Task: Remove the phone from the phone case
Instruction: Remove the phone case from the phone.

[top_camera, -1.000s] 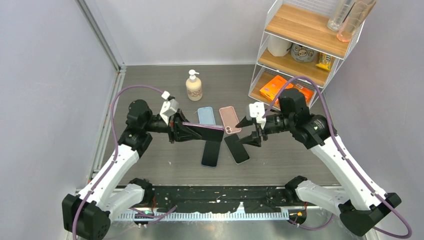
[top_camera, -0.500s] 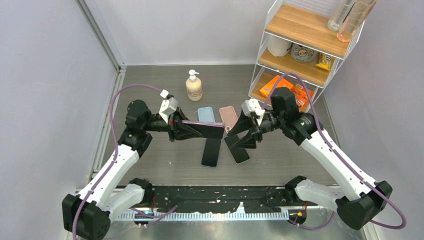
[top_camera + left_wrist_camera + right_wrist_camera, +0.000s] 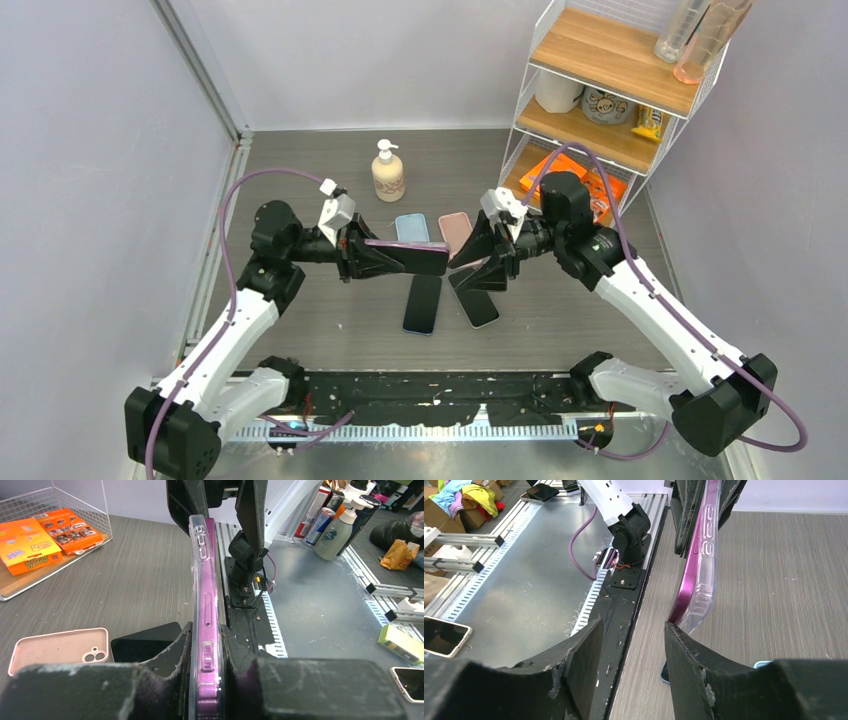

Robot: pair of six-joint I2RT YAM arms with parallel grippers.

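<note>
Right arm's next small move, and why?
Likely shift the right gripper sideways, then forward, until the cased phone has its free end inside the open jaws. The left gripper clamps the other end. In the right wrist view the free end lies past one finger, outside the gap.

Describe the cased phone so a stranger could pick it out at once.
Over the grey table, find the left arm. Its jaws hold the phone in the air, mid-table. Unlike the dark phones and pink case lying flat below, it is purple, in a clear case.
</note>
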